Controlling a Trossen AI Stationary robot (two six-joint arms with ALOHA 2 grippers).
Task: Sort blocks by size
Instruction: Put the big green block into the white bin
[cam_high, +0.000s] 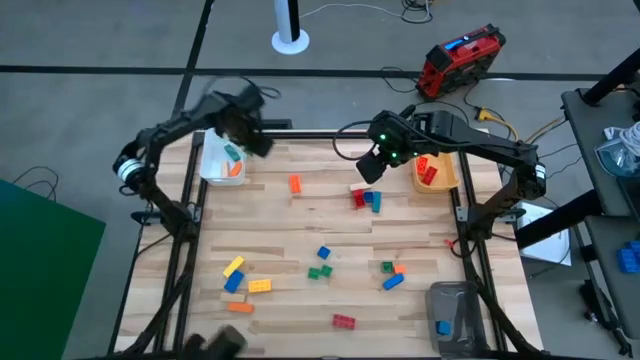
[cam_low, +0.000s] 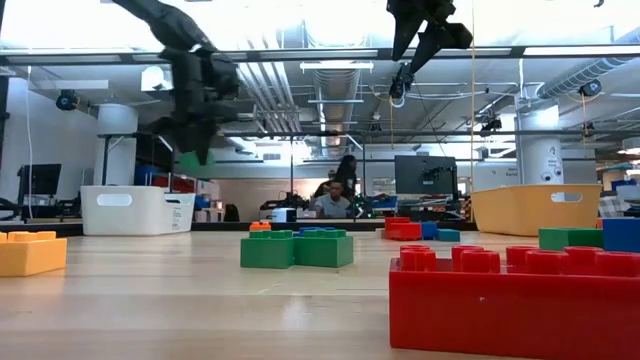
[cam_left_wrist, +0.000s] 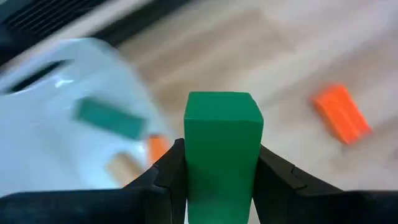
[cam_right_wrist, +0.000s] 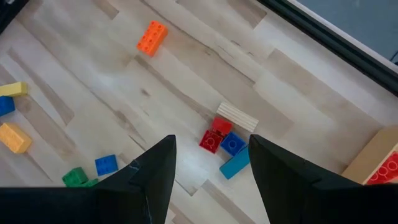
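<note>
Green plastic brick (cam_left_wrist: 222, 146) is sitting clamped between the left gripper (cam_left_wrist: 221, 165) fingers, hovering beside the white rectangular bin (cam_left_wrist: 56, 124); the right gripper (cam_right_wrist: 211, 165) is hanging spread apart above a red-and-blue brick cluster (cam_right_wrist: 222, 142)

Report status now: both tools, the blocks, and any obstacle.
Left tool shut on green plastic block, above white bin. Right tool open, empty, above red and blue block cluster. No obstacle seen.

Bright even light, left wrist view motion-blurred, low view backlit by ceiling lights (cam_low: 340, 66)
</note>
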